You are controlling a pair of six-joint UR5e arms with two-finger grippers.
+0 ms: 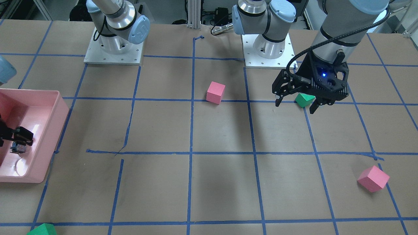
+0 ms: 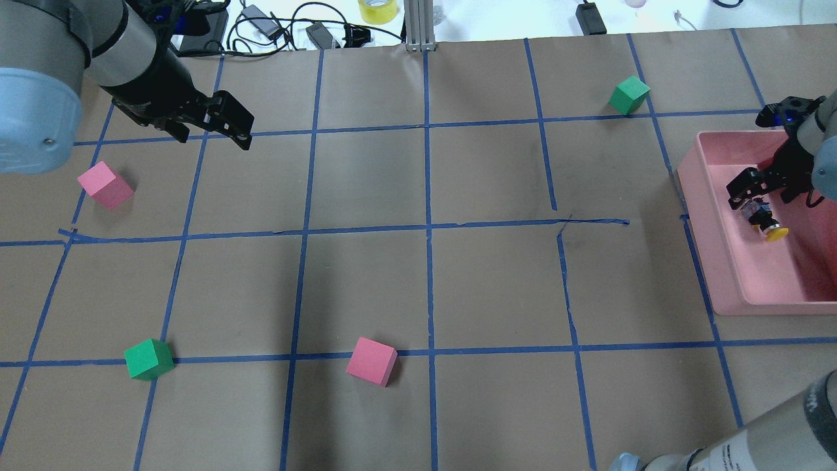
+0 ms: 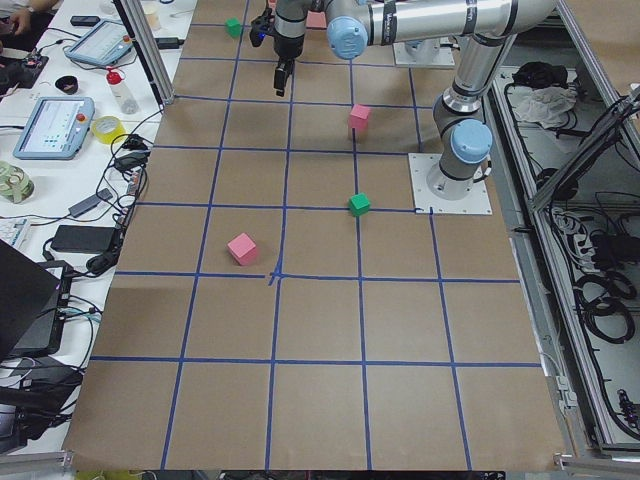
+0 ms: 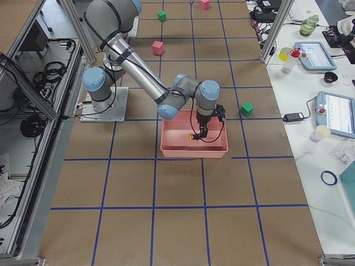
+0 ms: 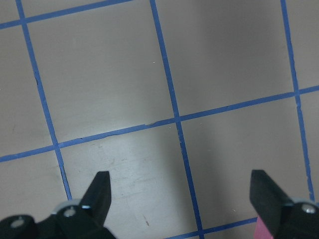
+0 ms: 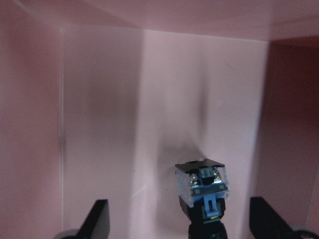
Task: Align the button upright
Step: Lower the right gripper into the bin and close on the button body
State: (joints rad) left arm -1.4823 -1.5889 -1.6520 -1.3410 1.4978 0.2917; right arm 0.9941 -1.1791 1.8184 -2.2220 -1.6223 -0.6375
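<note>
The button (image 2: pixel 766 222) is inside the pink bin (image 2: pixel 709 216) at the table's right end. Its yellow cap (image 2: pixel 775 232) points toward the robot's side. In the right wrist view its greyish base (image 6: pixel 202 184) faces the camera. My right gripper (image 6: pixel 182 219) is open inside the bin, one finger on each side of the button, neither touching it. I cannot tell if the button stands on its cap or lies tilted. My left gripper (image 2: pixel 212 137) is open and empty, held high over the table's left part.
Pink cubes (image 2: pixel 104 185) (image 2: pixel 372 361) and green cubes (image 2: pixel 149 359) (image 2: pixel 630 94) lie scattered on the brown taped table. The bin walls (image 6: pixel 30 124) close in around my right gripper. Cables and a yellow tape roll (image 2: pixel 377 9) sit beyond the far edge.
</note>
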